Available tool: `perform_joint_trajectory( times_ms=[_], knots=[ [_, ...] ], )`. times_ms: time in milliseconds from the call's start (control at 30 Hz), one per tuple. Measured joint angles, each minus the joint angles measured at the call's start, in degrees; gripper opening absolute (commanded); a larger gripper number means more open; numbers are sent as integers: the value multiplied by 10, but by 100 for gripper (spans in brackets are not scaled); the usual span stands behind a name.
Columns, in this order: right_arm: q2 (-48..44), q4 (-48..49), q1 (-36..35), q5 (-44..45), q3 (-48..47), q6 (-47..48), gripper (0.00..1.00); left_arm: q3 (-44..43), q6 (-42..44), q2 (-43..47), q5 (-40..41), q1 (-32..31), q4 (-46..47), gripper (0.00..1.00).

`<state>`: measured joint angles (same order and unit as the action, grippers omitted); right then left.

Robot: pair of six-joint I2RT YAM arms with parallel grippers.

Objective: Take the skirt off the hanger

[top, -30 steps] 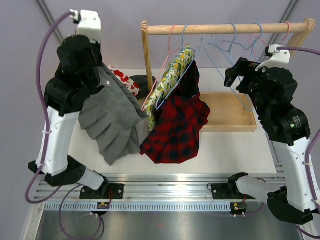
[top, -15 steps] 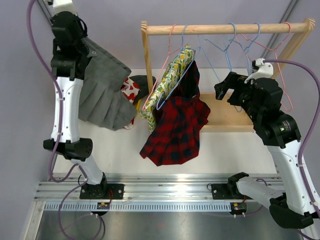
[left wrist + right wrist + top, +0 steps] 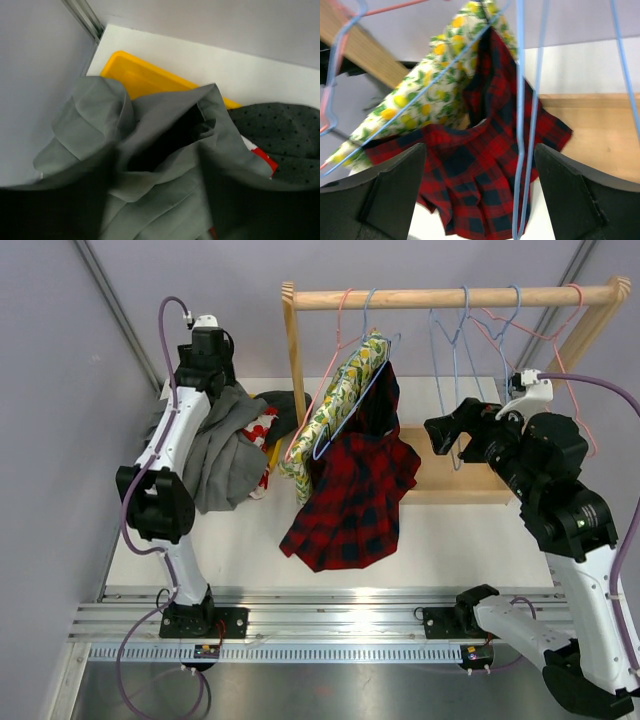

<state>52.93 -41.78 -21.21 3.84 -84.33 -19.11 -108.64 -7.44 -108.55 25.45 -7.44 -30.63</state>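
Note:
The grey pleated skirt [image 3: 215,445] lies heaped on a pile of clothes at the back left, off any hanger. My left gripper [image 3: 205,365] hovers just above it. In the left wrist view its fingers stand wide apart, open, with the grey skirt [image 3: 165,165] loose beneath them. My right gripper [image 3: 447,435] is open beside the rail. An empty blue hanger [image 3: 525,125] dangles between its fingers, not pinched. A red plaid skirt [image 3: 350,495] and a lemon-print garment [image 3: 340,400] still hang on hangers.
A wooden rail [image 3: 450,297] carries several empty wire hangers on its right half. A wooden tray [image 3: 455,465] lies under them. A yellow bin [image 3: 145,77], a dark dotted garment [image 3: 280,130] and a red-and-white cloth [image 3: 262,425] sit under the grey skirt.
My left arm lowered the grey skirt onto the back-left pile and opened, letting it drop. The right gripper moved left, bringing the blue hanger between its fingers.

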Motion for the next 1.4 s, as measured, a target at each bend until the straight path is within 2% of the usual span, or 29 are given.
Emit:
perform_joint_trajectory(
  times_ms=[33, 167, 267, 467, 667, 867, 1033, 1167, 1400],
  knots=[
    [-7, 4, 0, -14, 0, 4, 97, -1, -4, -4, -2, 0, -2, 99],
    [-14, 19, 0, -79, -9, 15, 97, -3, -28, -10, -10, 3, -17, 99],
    [7, 20, 0, -116, -52, 15, 96, 76, -37, 44, -15, 0, -4, 99],
    [89, 57, 0, -181, -152, 7, 94, 238, -47, 250, -15, -40, -12, 99],
    [211, 85, -3, -205, -217, -1, 91, 333, -64, 458, -17, -116, -45, 99],
    [339, 90, -22, -200, -263, -8, 89, 447, -93, 610, -18, -155, -129, 99],
    [361, 86, -41, -195, -275, -22, 89, 532, -118, 719, -29, -158, -188, 99],
    [361, 86, -48, -189, -280, -30, 88, 553, -129, 765, -40, -165, -203, 99],
    [341, 60, -48, -141, -280, -32, 88, 574, -135, 766, -41, -165, -191, 99]
  ],
)
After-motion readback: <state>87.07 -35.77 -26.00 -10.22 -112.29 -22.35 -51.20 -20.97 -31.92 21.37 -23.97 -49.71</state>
